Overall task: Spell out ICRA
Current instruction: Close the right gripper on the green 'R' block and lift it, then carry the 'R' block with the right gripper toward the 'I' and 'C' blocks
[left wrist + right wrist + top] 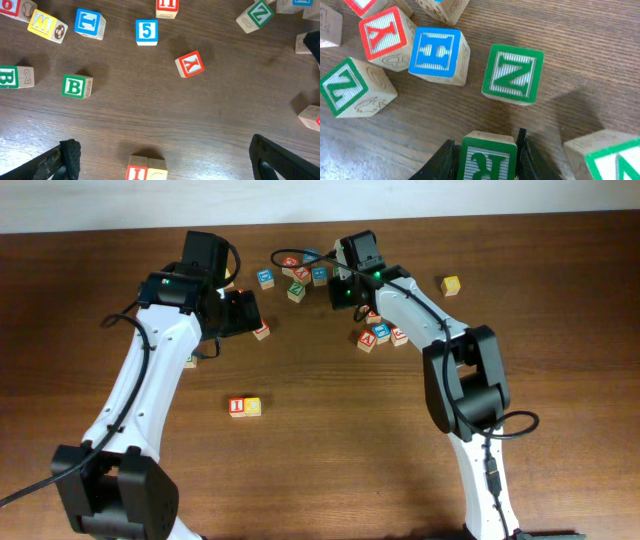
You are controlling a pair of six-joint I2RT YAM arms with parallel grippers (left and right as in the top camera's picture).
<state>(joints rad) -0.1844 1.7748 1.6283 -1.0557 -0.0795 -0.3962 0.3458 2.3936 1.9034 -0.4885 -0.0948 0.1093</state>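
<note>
Peeking between right jaws, cropped R cube [487, 159]

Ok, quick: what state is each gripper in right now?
Left gripper: open, holding nothing.
Right gripper: part open around the green R cube, one finger on each side.

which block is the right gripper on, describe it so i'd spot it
On the table, go to the pile of blocks on the far side, where the right gripper reaches in. The green R block sits between its fingers. The green N block beyond it and the blue H block carry other letters.
</note>
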